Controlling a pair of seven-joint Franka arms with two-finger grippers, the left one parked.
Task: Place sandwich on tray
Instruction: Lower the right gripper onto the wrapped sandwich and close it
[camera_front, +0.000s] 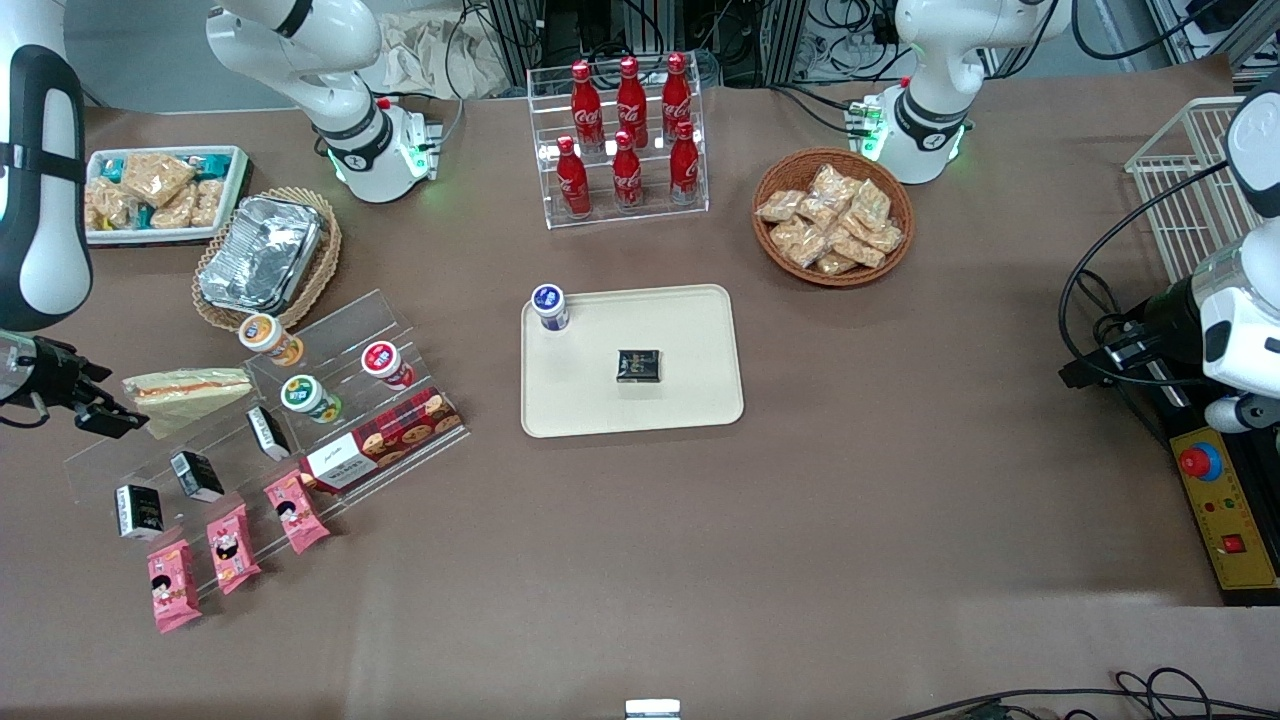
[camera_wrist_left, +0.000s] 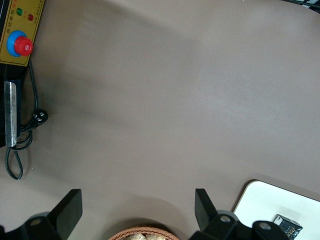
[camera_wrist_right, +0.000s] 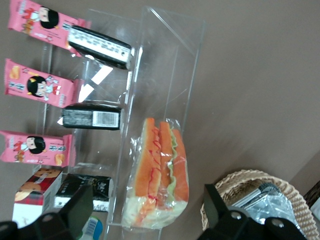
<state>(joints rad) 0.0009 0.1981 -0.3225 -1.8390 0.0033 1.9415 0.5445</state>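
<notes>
My gripper (camera_wrist_right: 145, 212) hangs open by the sandwich (camera_wrist_right: 159, 172) on the clear rack (camera_wrist_right: 165, 60); black boxes (camera_wrist_right: 91, 117) sit beside.

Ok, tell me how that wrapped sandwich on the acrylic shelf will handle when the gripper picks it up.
The sandwich is probably soft: pale bread and layered filling would squash under a hard pinch. Its clear wrap looks loose and glossy, so it may slip or bunch. The open gripper hangs near its wide end; the wedge likely weighs little.
</notes>
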